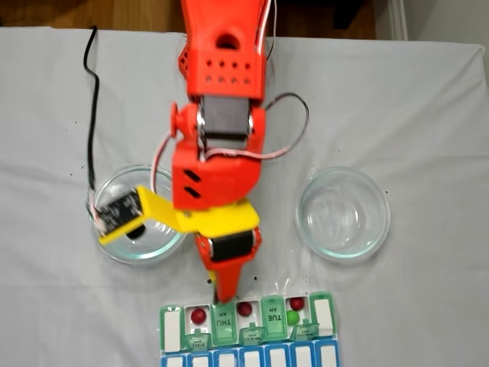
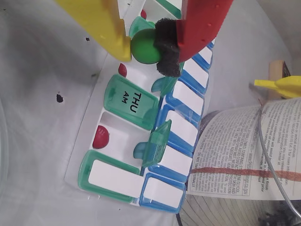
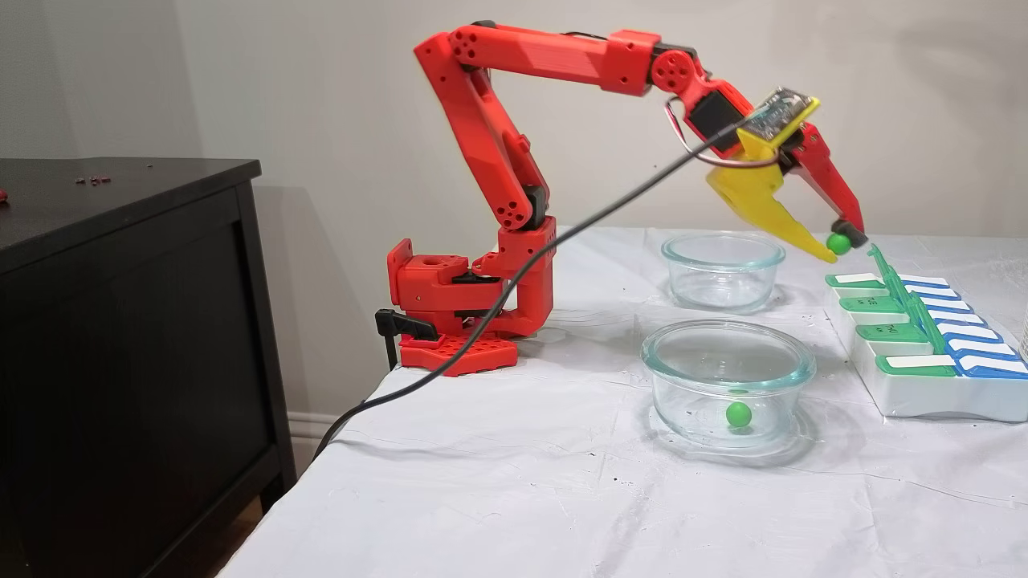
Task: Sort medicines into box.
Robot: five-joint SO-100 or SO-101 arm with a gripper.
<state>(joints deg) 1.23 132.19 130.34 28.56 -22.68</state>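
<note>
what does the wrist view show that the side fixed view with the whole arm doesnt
Wrist view alone: the THU AM lid, a red ball in an open compartment, and a printed sheet beside the box. Side fixed view alone: the arm's base, two glass bowls, the nearer holding a green ball. Both: the gripper shut on a green ball above the pill box.

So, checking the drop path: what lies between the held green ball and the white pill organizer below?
Nothing: in the side fixed view only open air separates the green ball from the pill organizer.
</note>
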